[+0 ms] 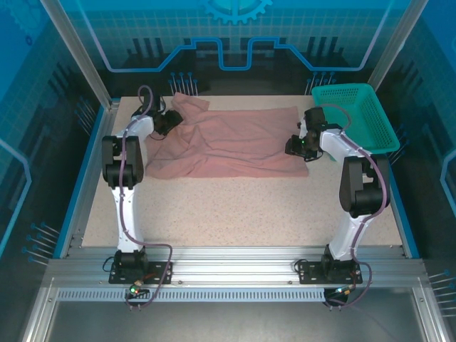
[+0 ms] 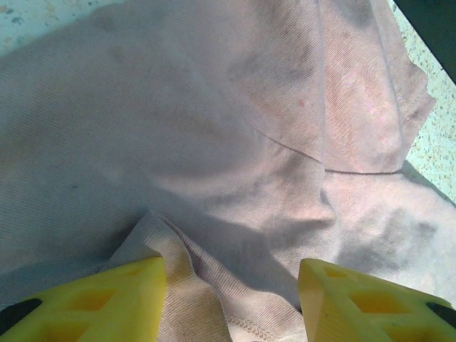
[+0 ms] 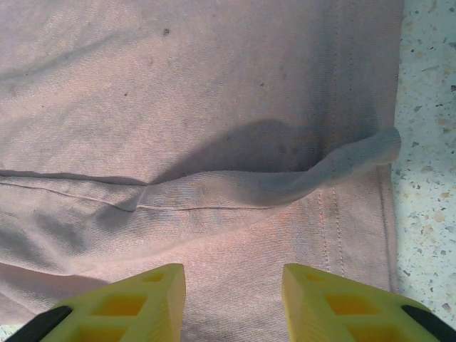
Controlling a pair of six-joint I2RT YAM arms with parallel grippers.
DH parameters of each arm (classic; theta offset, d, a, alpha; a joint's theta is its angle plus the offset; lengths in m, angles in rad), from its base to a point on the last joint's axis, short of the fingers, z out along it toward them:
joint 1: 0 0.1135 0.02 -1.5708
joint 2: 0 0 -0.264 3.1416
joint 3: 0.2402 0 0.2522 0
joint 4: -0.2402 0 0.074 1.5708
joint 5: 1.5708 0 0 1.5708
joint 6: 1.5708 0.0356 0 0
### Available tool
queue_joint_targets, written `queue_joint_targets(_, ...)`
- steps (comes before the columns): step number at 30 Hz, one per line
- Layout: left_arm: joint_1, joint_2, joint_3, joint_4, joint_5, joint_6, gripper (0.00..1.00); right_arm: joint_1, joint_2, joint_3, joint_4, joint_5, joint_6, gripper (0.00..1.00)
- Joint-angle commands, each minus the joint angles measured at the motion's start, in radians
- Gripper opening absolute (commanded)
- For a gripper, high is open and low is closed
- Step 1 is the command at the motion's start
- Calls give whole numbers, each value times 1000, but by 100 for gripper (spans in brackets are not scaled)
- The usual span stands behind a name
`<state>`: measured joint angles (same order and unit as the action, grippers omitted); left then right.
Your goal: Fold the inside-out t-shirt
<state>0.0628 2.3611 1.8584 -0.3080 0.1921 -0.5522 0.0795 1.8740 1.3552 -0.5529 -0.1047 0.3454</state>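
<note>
The inside-out t-shirt (image 1: 228, 142), salmon-pink and rumpled, lies spread over the back half of the table. My left gripper (image 1: 168, 122) hovers at its bunched left end. In the left wrist view the left gripper (image 2: 231, 278) is open, its yellow fingers (image 2: 121, 299) wide apart. A raised fold of the shirt (image 2: 214, 142) with a stitched hem runs between them, close to the left finger. My right gripper (image 1: 296, 146) is over the shirt's right edge. In the right wrist view the right gripper (image 3: 231, 281) is open above flat cloth of the shirt (image 3: 199, 92), just short of a ridge-like crease.
A teal mesh basket (image 1: 358, 114) stands at the back right corner, just behind the right arm. Bare speckled tabletop (image 1: 235, 206) stretches from the shirt to the near edge. In the right wrist view the tabletop (image 3: 427, 142) lies beyond the shirt's hem.
</note>
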Motion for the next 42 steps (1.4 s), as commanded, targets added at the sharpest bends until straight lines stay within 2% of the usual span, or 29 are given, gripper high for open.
queue_joint_targets(1, 9, -51, -20, 1, 4, -28, 54, 10, 4, -6, -12, 0, -19, 41)
queue_joint_targets(7, 9, -321, -366, 129, -8, -39, 57, 25, -5, -23, -1, -29, -40, 42)
queue_joint_targets(11, 6, -466, -619, 245, 51, -89, 58, 33, -9, -56, 11, -72, -21, 41)
queue_joint_targets(14, 5, -483, -724, 287, 123, -134, 58, 25, 23, -52, -11, -54, 4, 41)
queue_joint_targets(17, 3, -482, -789, 293, 149, -137, 58, -6, 48, -58, -39, -41, 29, 39)
queue_joint_targets(21, 13, -504, -855, 243, 80, -85, 58, -43, 58, -70, -83, 5, 24, 37)
queue_joint_targets(28, 47, -591, -958, 199, -45, -37, 59, -60, 104, -44, -194, 186, -12, 32)
queue_joint_targets(36, 49, -677, -1038, 245, -68, -54, 60, -60, 74, -71, -217, 363, -3, 26)
queue_joint_targets(42, 44, -774, -1040, 259, -8, -85, 63, 5, -89, -126, -125, 254, -44, 31)
